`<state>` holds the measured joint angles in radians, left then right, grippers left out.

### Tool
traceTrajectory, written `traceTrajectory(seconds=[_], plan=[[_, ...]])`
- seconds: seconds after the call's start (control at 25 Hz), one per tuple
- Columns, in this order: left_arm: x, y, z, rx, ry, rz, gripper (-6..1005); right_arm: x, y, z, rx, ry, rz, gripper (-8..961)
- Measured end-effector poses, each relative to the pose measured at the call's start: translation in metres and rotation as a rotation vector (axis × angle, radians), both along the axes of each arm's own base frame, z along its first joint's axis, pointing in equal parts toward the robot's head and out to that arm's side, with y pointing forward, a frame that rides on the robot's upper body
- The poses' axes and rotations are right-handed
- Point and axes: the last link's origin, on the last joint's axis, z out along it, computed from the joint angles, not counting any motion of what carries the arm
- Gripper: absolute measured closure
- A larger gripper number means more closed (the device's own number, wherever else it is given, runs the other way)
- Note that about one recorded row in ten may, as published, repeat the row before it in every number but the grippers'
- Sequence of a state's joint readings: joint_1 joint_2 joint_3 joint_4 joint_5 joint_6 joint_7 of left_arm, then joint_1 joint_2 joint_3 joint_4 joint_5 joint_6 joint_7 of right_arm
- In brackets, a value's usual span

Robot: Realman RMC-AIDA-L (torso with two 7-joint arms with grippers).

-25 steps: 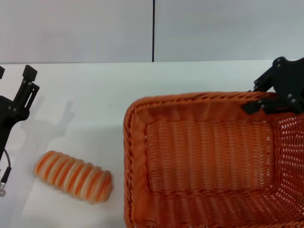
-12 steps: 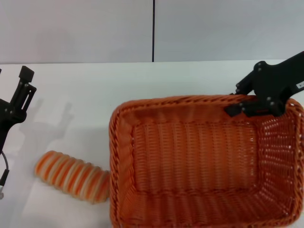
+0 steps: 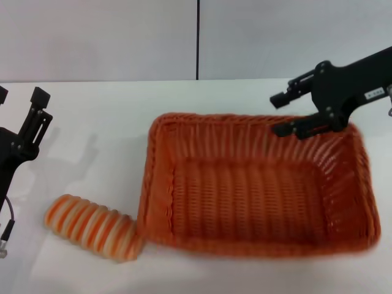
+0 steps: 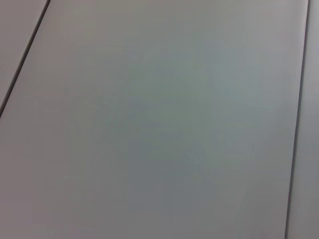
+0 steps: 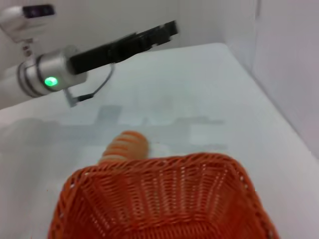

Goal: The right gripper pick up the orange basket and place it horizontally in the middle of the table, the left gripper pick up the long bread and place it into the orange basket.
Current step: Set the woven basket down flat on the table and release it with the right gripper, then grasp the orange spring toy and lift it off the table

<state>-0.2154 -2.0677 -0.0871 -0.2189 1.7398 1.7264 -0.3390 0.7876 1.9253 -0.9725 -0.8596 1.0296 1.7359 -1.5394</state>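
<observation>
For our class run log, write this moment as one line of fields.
right gripper: open, at orange basket far rim | long bread: on table, touching basket | left gripper: open, raised, idle

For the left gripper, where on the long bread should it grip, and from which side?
Probably across the middle of the long bread, from above, fingers spanning its narrow width. It lies flat on the table, one end against the orange basket, so the ends are poorer holds. The left gripper waits open, behind it.

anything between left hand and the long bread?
Nothing: the head view shows only bare white table between the left hand and the long bread.
</observation>
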Motion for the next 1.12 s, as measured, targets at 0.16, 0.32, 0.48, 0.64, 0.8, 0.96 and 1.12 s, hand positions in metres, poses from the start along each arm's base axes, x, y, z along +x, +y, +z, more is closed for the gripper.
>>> traceTrajectory(seconds=[0.16,0.32,0.48,0.64,0.8,0.96,1.12], plan=[[-0.001,0.0,0.0,0.001,0.003,0.002,188,0.006,0.009,0.009,0.109,0.043,-0.024,429],[-0.001,0.001,0.0,-0.005,0.014,-0.005,188,0.023,0.014,0.032,0.305,0.216,-0.054,393],[-0.001,0.0,0.002,-0.027,0.045,-0.037,188,0.046,0.011,0.051,0.512,0.429,-0.154,393],[-0.009,0.0,0.009,-0.093,0.021,-0.061,188,0.089,-0.017,0.061,0.754,0.669,-0.24,394],[-0.02,0.002,0.023,-0.163,-0.025,-0.061,188,0.138,-0.053,0.065,0.98,0.862,-0.407,394],[-0.026,0.003,0.033,-0.196,-0.026,-0.063,188,0.179,-0.085,0.061,1.167,0.919,-0.544,394],[-0.031,0.002,0.044,-0.31,0.022,-0.102,188,0.206,-0.11,0.055,1.279,0.907,-0.652,395]])
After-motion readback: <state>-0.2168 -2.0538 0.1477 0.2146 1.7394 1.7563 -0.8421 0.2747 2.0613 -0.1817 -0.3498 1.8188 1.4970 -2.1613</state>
